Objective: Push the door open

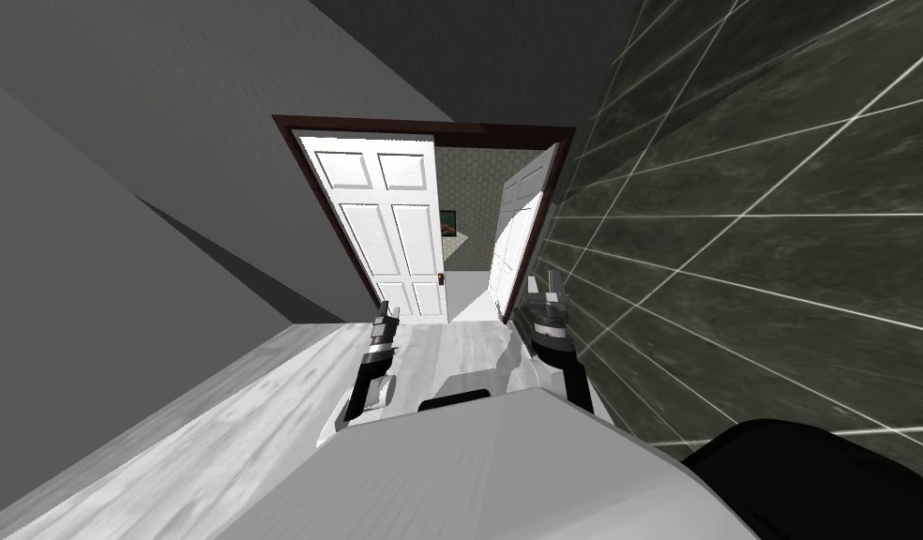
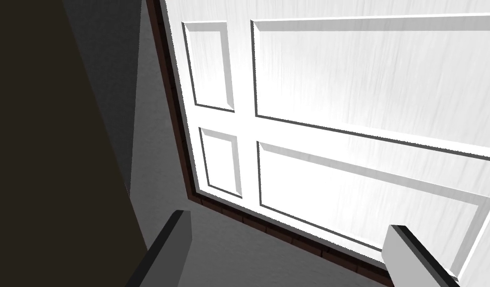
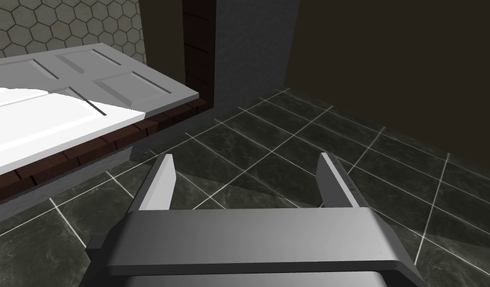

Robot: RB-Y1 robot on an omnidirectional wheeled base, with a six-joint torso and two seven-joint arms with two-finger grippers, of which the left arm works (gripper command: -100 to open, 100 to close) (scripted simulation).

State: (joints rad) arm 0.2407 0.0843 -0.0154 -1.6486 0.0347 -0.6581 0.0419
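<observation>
Your door (image 1: 394, 187) stands straight ahead in a dark brown frame (image 1: 422, 123). Its white panelled left leaf (image 1: 399, 248) lies in line with the frame, and the right leaf (image 1: 518, 234) is swung partly open. Your left gripper (image 1: 385, 312) points at the left leaf, near its low end, fingers apart. Your right gripper (image 1: 547, 289) sits near the right leaf's foot, beside the dark tiled wall (image 1: 750, 234), fingers apart and empty.

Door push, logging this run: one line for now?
left leaf: shut | right leaf: ajar | left tool: open, facing left leaf | right tool: open
</observation>
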